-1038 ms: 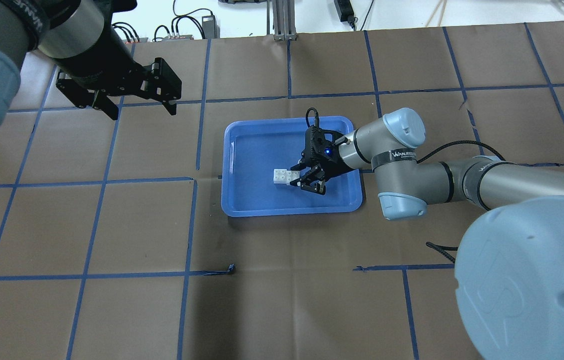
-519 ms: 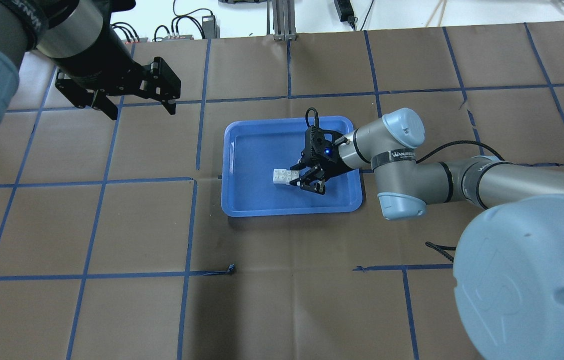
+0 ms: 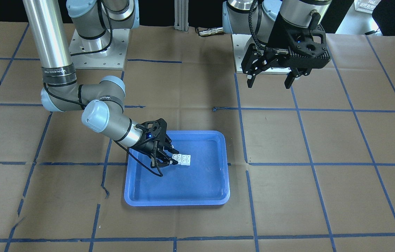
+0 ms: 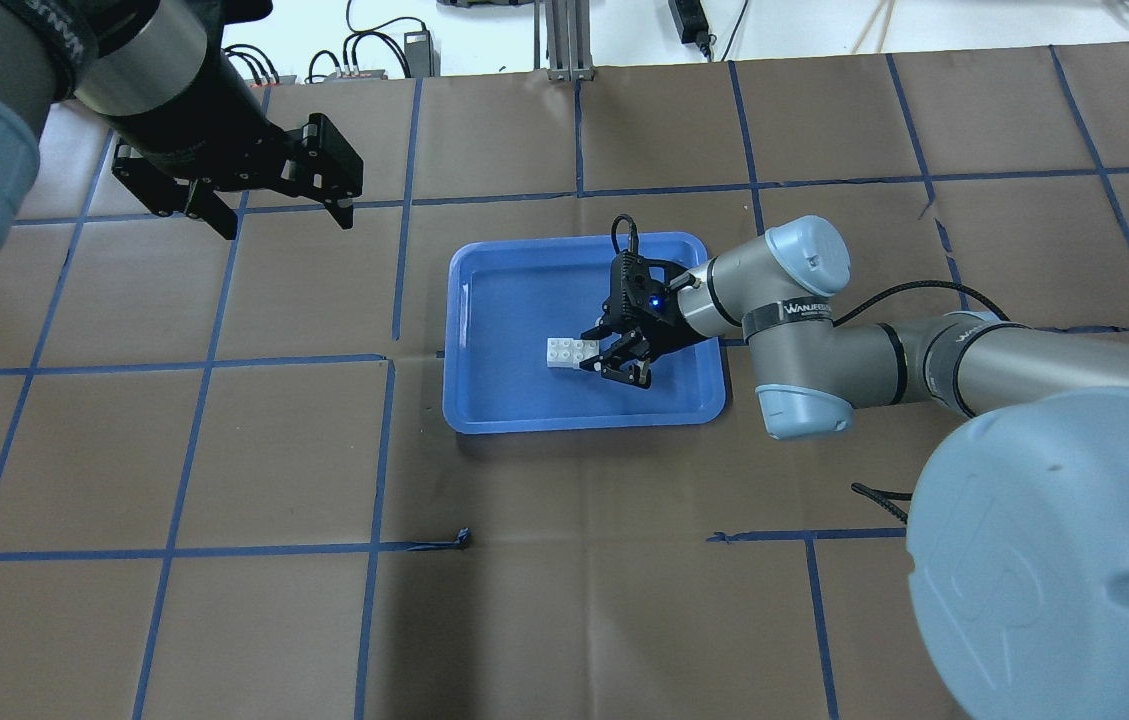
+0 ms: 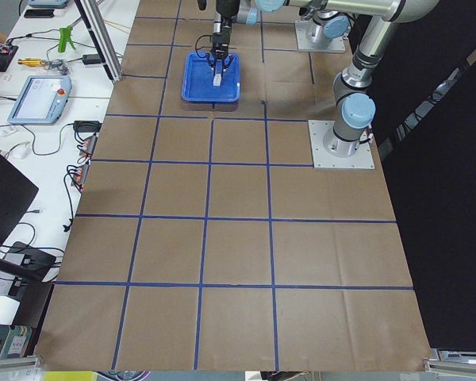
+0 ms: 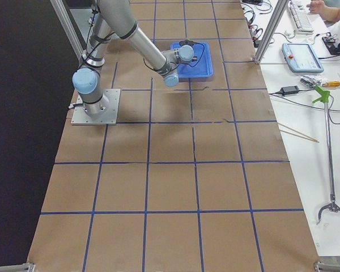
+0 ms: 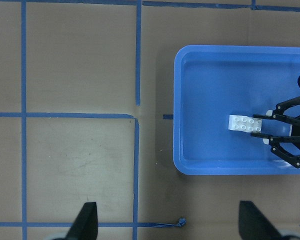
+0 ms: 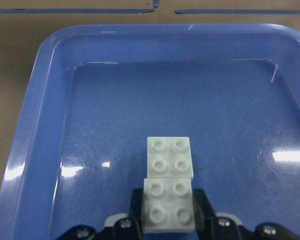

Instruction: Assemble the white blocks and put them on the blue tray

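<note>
Trouble lies mostly in the letting-go. In the front-facing view, the right gripper [image 3: 173,157] reaches low into the blue tray [image 3: 175,203]. Its fingers flank one end of the white blocks [image 3: 183,159], which rest on the tray floor near its middle. The left gripper [image 3: 269,84] hangs spread and empty over the brown table [image 3: 323,140], well apart from the tray. The overhead view shows the same layout, with the blocks lying inside the rim and clear of every wall. Both side views show the tray too small to judge anything. In the left wrist view, the black fingers run along both long sides of the block end that points away from the tray's nearest wall. In the right wrist view, the nearer brick looks clamped between the pads and the farther one is butted against it. Each shows all four studs, and I cannot tell whether they are truly locked together. If the arm lifts or swings before the fingers part, the pair could tip or slide across the glossy floor. A weak joint could also let the free brick drop off.
</note>
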Robot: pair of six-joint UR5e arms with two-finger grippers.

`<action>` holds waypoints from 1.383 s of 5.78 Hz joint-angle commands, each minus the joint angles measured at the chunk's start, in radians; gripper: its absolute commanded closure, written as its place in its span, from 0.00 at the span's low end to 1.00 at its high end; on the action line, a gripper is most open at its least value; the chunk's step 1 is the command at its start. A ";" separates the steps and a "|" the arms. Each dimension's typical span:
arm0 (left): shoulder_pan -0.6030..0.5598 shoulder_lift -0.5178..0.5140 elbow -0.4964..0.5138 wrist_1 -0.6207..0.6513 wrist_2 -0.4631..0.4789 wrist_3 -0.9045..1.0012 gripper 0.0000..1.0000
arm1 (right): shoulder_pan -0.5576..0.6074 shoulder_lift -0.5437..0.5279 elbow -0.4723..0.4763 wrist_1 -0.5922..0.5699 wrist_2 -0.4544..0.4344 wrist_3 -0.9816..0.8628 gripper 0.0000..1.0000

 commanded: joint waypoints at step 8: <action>0.001 0.000 0.000 0.000 -0.002 -0.003 0.01 | 0.000 0.000 0.000 -0.006 0.005 -0.003 0.79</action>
